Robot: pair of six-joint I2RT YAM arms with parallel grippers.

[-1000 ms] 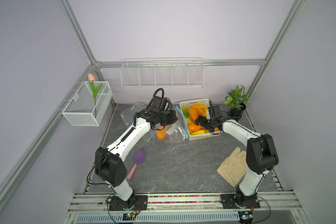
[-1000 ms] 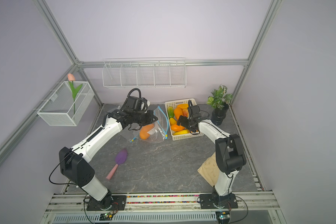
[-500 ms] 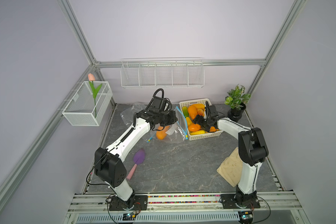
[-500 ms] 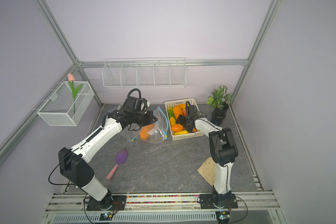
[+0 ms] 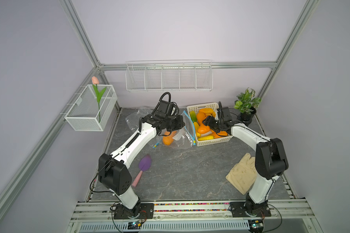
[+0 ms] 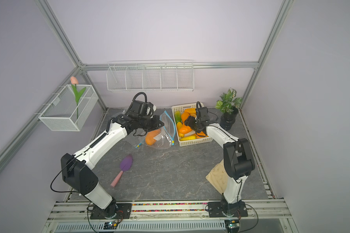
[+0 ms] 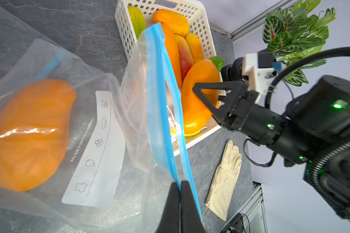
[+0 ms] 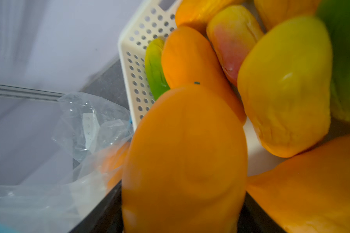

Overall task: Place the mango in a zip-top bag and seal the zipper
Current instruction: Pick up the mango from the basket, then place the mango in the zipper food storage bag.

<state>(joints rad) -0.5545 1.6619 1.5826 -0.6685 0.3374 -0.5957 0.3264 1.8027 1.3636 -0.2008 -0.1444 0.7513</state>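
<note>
My left gripper (image 7: pixel 179 182) is shut on the blue zipper edge (image 7: pixel 158 100) of a clear zip-top bag (image 5: pixel 182 137), holding its mouth raised beside the basket. An orange fruit (image 7: pixel 28 133) lies under clear plastic behind it; which bag holds it I cannot tell. My right gripper (image 5: pixel 209 126) reaches into the white basket (image 5: pixel 210 142) of several fruits. Its fingers press both sides of an orange mango (image 8: pixel 184 157), which fills the gap between them. In both top views the mango (image 6: pixel 184 129) rests among the other fruit.
A second crumpled bag (image 5: pixel 135 119) lies at the back left. A purple trowel (image 5: pixel 144 164) lies at the front left, a cream glove (image 5: pixel 241 175) at the front right and a potted plant (image 5: pixel 247 105) in the back right corner. Wire baskets hang on the walls.
My right gripper has risen slightly at the basket and its jaws have narrowed onto the orange mango. The left arm and the bag have stayed put.
</note>
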